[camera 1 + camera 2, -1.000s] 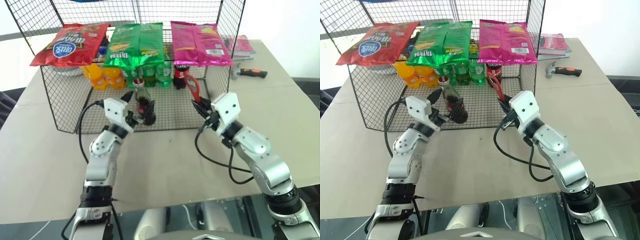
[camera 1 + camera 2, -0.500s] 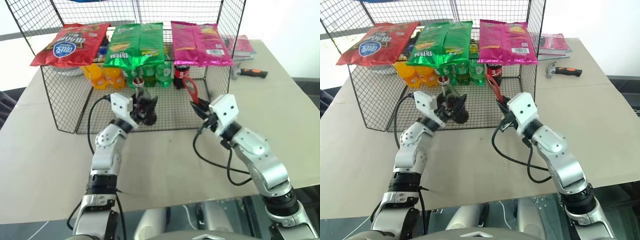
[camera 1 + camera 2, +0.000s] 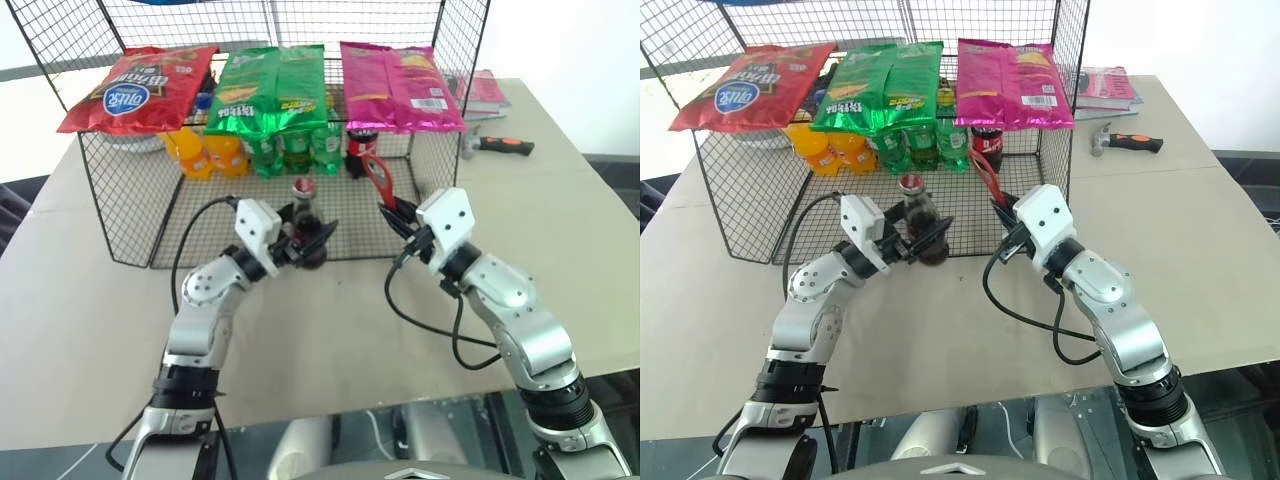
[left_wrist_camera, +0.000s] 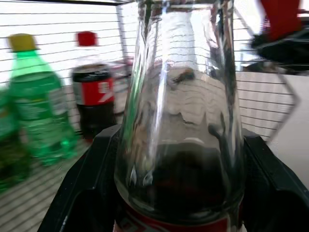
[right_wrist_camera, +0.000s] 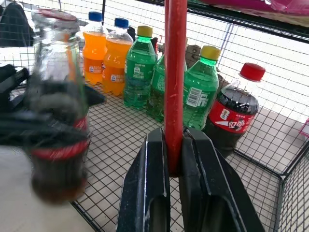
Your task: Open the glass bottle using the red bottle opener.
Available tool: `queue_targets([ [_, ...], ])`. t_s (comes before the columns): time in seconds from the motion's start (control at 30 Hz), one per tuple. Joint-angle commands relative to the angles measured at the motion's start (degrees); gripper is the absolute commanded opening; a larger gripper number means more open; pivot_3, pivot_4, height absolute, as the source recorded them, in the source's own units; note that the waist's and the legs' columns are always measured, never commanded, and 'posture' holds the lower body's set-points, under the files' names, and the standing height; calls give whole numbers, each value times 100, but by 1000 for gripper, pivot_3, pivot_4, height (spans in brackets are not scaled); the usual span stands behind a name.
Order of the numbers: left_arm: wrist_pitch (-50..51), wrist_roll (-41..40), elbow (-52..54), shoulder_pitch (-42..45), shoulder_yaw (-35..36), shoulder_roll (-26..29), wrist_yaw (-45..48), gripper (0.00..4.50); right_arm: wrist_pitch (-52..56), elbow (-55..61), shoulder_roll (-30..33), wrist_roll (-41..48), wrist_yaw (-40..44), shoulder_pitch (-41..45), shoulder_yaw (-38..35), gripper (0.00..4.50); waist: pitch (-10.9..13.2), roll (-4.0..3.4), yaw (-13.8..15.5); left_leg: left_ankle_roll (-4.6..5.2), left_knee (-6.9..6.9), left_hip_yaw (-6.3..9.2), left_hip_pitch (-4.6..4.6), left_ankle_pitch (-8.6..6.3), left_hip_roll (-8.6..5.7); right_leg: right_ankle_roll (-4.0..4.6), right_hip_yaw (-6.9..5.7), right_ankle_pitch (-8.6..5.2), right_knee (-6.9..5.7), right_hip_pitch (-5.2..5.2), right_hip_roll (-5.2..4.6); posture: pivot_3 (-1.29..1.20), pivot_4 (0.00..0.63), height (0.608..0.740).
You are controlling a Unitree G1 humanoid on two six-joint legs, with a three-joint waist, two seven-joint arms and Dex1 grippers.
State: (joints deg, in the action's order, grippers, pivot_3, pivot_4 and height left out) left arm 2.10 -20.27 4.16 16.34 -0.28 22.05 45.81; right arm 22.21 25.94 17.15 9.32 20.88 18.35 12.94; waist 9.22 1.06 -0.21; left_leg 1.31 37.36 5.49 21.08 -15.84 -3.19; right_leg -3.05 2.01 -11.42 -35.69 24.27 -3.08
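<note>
- The left gripper (image 3: 305, 238), clamped on the glass bottle (image 3: 306, 220), has carried it toward frame centre.
- The right gripper (image 3: 398, 213) stays pinching the red bottle opener (image 3: 378, 176); prying comes next.

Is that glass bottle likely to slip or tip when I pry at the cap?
Probably slippery: the glass bottle is smooth and the left gripper clamps only its lower body. Likely to lever sideways, since the cap sits well above the jaws. Being glass, it looks rigid but breakable.
</note>
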Motion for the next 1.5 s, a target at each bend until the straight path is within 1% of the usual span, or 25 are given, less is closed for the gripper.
queue_targets([
  [0.03, 17, -85, 514, -19, -246, -72, 117, 2477, -151, 98, -78, -35, 12, 122, -100, 0, 0, 0, -26, 0, 0, -1, -1, 0, 0, 0, 0, 0, -1, 0, 0, 0, 150, 740],
  [0.23, -300, 253, 297, -70, -521, -214, 92, 2477, -175, 62, -116, -87, 1, 80, -146, 0, 0, 0, -41, 0, 0, -1, -2, 0, 0, 0, 0, 0, -5, 0, 0, 0, 150, 740],
  [0.3, -323, 196, 265, -117, -485, -300, 60, 2477, -176, 54, -116, -109, 0, 68, -161, 0, 0, 0, -40, 0, 0, -1, -3, 0, 0, 0, 1, 0, -5, 0, 0, 0, 150, 740],
  [0.57, -431, 150, 242, -256, -452, -361, 74, 2477, -156, 53, -161, -168, -16, 63, -190, 0, 0, 0, -36, 0, 0, -1, -3, 0, -1, 0, 1, 0, -5, 0, -1, 0, 150, 740],
  [1.1, -466, 147, 435, -628, -228, -206, -25, 2477, -174, 2, -197, -208, 9, 43, -247, 0, -1, 0, -53, 0, 0, -5, -9, 0, -1, 0, 6, 0, -9, -1, 0, 0, 150, 740],
  [1.5, -489, 148, 394, -563, -168, -219, -118, 2477, -251, -97, -215, -199, 37, 54, -246, 0, -1, -1, -58, 7, 0, -16, -20, -4, 2, 0, 16, 0, -17, -3, 3, 0, 150, 740],
])
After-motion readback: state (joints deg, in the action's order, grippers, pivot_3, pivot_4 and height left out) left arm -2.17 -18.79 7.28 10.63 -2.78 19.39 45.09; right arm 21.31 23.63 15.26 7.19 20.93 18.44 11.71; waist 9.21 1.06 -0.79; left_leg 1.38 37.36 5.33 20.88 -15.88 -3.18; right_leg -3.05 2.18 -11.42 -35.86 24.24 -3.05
